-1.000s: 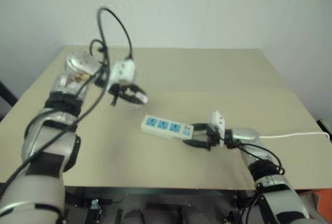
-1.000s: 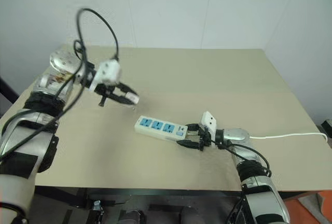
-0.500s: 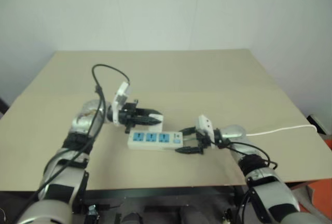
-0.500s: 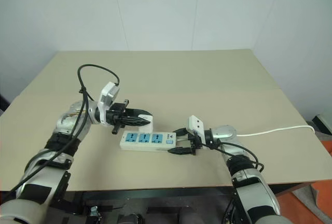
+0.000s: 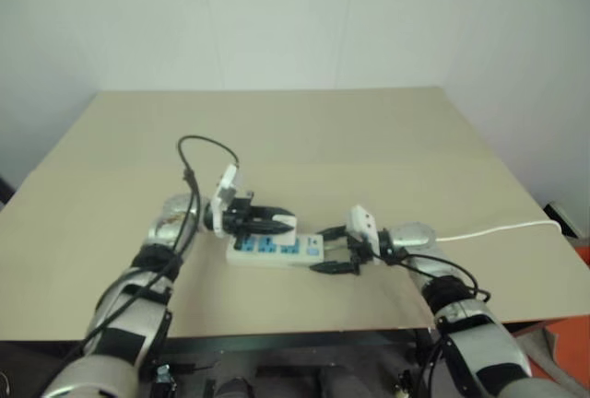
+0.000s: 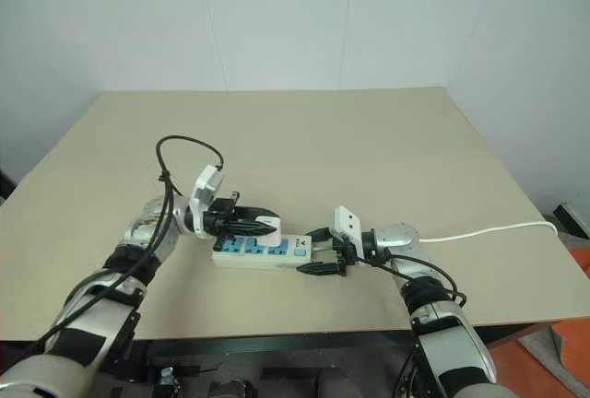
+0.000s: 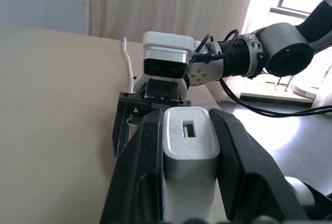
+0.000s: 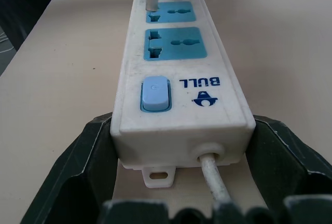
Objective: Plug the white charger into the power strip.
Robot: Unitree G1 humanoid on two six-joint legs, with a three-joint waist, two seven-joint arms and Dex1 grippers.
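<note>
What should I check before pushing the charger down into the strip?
1. Left gripper shut on the charger: ok.
2. Right gripper around the switch end of the power strip, a finger on each side: ok; whether they press it: cannot tell.
3. Strip flat on the table: ok.
4. Charger over the strip, its metal prong hanging near a blue socket: ok.
5. Prong inside a slot: not ok; it is above the face.
6. Prong lined up with the slot: cannot tell.
7. Cord free behind: ok.

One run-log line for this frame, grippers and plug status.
left gripper: shut on charger | right gripper: shut on power strip cord end | charger prongs above socket, not seated
</note>
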